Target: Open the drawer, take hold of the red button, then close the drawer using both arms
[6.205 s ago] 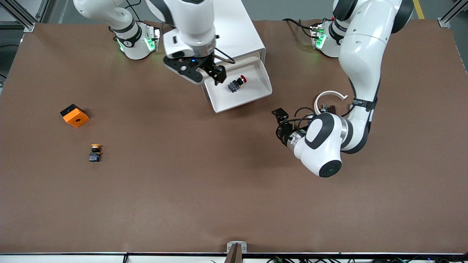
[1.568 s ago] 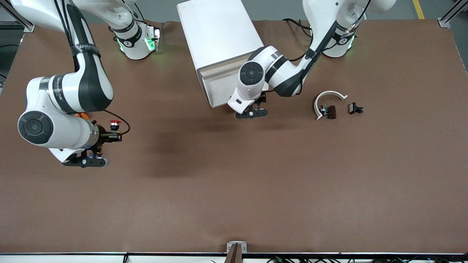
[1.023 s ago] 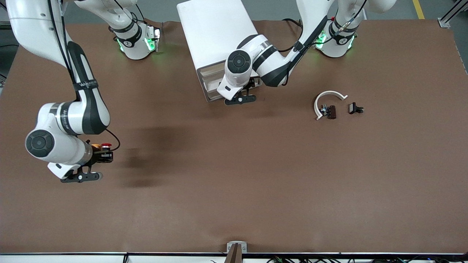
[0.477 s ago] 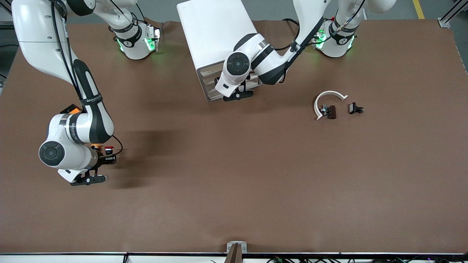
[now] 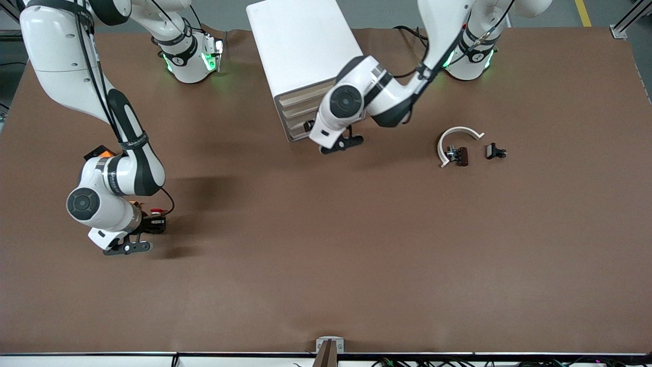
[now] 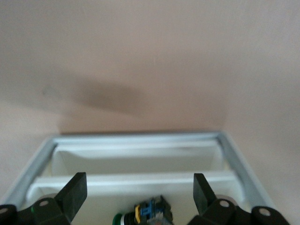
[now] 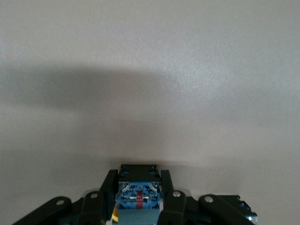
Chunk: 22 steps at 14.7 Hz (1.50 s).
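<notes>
My right gripper (image 5: pixel 155 224) is shut on the button (image 5: pixel 155 210), whose red cap sticks out above the fingers. It hangs low over the table toward the right arm's end. In the right wrist view the button's blue body (image 7: pixel 139 199) sits clamped between the fingers of the right gripper (image 7: pixel 138 177). My left gripper (image 5: pixel 326 136) is at the foot of the tall white cabinet (image 5: pixel 300 46), in front of the drawer fronts (image 5: pixel 300 108). The fronts that show look pushed in. In the left wrist view the left gripper (image 6: pixel 139 183) is open over a white tray-like frame (image 6: pixel 136 140).
A green-capped button (image 6: pixel 140 214) lies in that white frame. A yellow-capped button (image 5: pixel 134 204) and an orange cube (image 5: pixel 99 152) lie partly hidden by the right arm. A white curved piece (image 5: pixel 458 133) and two small dark parts (image 5: pixel 461 155) lie toward the left arm's end.
The drawer has been pushed in and my left gripper has drawn back a little from the cabinet front. My right gripper has carried the button lower and well away from the table's middle.
</notes>
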Motion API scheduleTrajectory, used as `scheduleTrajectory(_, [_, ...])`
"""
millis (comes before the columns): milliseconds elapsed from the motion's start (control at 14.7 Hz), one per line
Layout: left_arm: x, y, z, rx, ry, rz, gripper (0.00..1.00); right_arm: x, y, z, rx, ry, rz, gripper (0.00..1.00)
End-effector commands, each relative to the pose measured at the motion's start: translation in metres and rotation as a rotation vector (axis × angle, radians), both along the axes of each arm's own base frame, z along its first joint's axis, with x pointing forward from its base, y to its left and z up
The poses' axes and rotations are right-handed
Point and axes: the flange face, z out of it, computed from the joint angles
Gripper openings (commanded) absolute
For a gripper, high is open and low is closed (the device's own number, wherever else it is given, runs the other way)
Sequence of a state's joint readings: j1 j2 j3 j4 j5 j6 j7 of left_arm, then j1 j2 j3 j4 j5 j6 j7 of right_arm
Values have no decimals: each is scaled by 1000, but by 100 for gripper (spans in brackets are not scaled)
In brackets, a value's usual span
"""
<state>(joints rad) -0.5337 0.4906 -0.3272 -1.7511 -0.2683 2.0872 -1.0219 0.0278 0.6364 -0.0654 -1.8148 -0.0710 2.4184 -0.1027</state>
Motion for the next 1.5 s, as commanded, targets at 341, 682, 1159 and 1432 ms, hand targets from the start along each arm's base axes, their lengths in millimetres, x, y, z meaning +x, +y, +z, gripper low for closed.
scheduleTrajectory(341, [131, 145, 78, 55, -166, 20, 100, -5, 7, 18, -6, 11, -14, 100])
scheduleTrajectory(682, [192, 249, 132, 111, -262, -35, 100, -12, 34, 103, -14, 60, -10, 100])
scheduleTrajectory(1159, [206, 384, 222, 118, -333, -89, 100, -42, 56, 211, -24, 82, -51, 100])
scheduleTrajectory(1432, [188, 427, 276, 134, -313, -107, 100, -54, 55, 251, -19, 68, -53, 100])
